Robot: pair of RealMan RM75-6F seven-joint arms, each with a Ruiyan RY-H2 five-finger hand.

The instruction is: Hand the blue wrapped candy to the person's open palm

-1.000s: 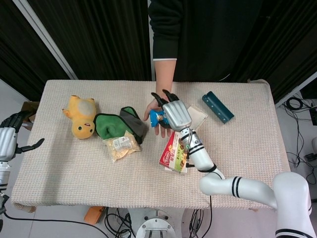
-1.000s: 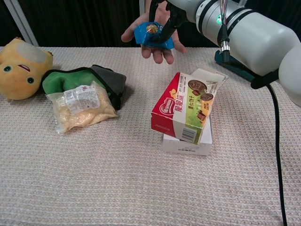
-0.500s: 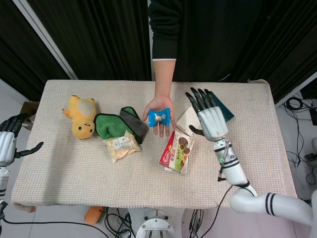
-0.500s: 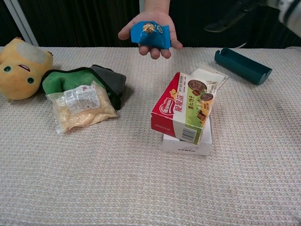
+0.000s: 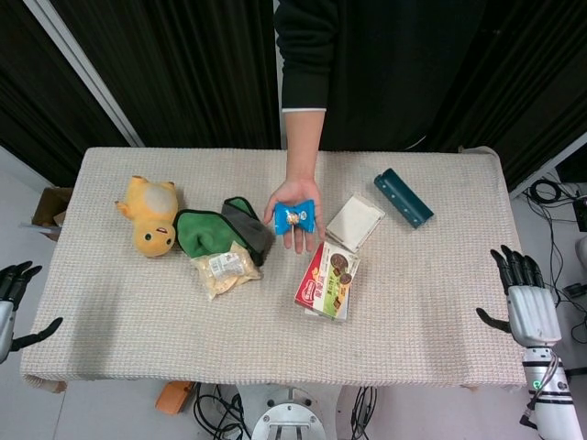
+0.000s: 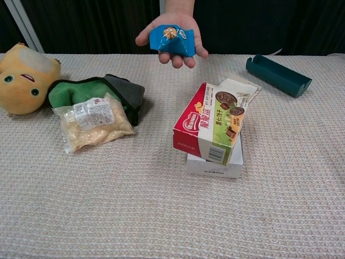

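Blue wrapped candy [image 5: 294, 216] found lying on the person's open palm [image 5: 293, 213], above the table's [image 5: 440, 275] far middle.
We recorded both hands off the table with fingers spread, holding nothing: right hand [image 5: 526, 306] beyond the right edge, left hand [image 5: 9, 302] beyond the left edge.

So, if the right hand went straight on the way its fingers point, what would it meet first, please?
The right hand is open beside the table, fingers pointing toward the far side. Nothing shows ahead except floor cables, though depth is unclear.
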